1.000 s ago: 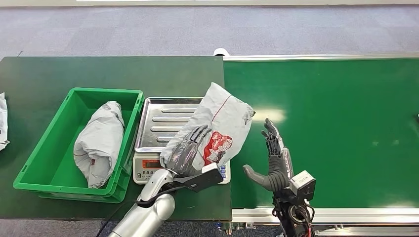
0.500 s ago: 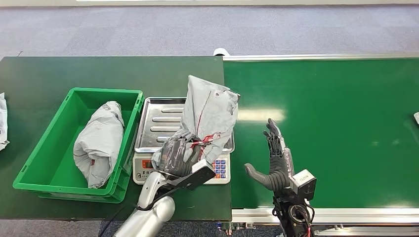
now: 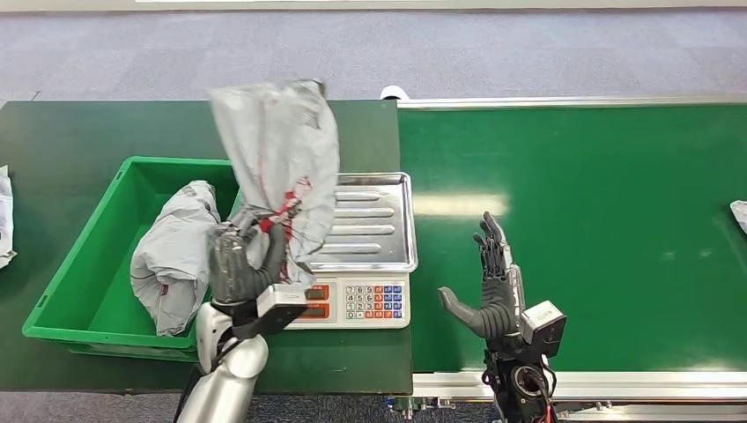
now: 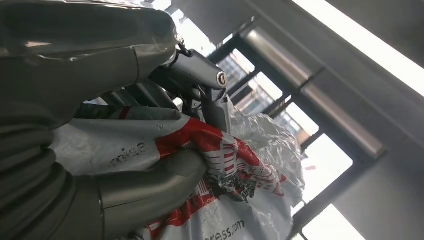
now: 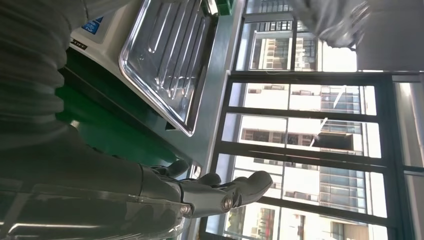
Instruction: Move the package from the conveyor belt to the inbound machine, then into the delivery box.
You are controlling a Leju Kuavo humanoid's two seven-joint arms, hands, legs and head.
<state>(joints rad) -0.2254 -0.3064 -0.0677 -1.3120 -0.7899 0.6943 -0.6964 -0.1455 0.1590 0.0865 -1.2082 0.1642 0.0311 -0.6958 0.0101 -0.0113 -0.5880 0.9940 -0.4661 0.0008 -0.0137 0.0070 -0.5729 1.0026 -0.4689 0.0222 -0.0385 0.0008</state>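
My left hand [image 3: 240,266] grips the lower end of a grey plastic package [image 3: 282,159] with red print, held upright above the gap between the green box [image 3: 66,286] and the scale [image 3: 361,256]. In the left wrist view the fingers [image 4: 145,185] clamp crumpled red-and-white wrapping of the package [image 4: 235,170]. The scale's steel tray [image 3: 370,225] is bare. A second grey package [image 3: 176,256] lies inside the green box. My right hand [image 3: 491,291] stands open above the near edge of the green conveyor belt [image 3: 599,220], holding nothing.
The dark green table [image 3: 79,132] carries the box and scale. A white bag [image 3: 4,216] pokes in at the far left edge. Another pale package [image 3: 738,214] shows at the belt's right edge. The right wrist view looks along the steel tray [image 5: 165,65].
My left hand has lifted the package off the scale tray and swung it left and up, toward the green box. The right hand has stayed in place.
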